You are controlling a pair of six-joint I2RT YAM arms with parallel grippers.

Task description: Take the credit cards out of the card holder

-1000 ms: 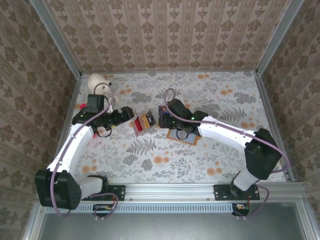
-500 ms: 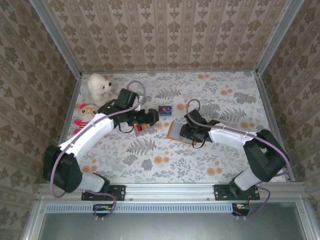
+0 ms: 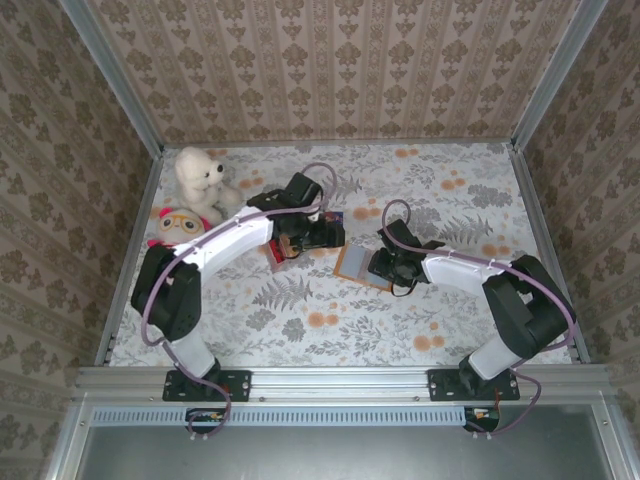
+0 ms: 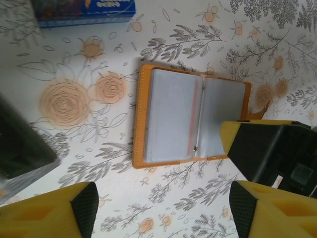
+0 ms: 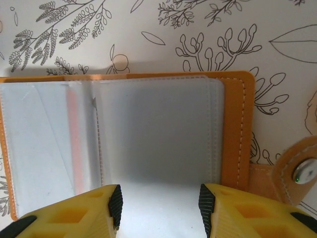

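Now the left gripper (image 4: 163,206) has swung right past the cards (image 3: 282,250), open and empty, above the holder (image 4: 140,114) lying open mid-desk (image 3: 300,310). The right gripper (image 5: 159,208), half open, holds nothing at the holder's right edge, with free desk beyond.

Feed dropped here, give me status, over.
Left gripper open, empty, above the card holder. Right gripper open at its clear pockets. Card holder lies open, visible pockets look empty. Blue box nearby, not in the way.
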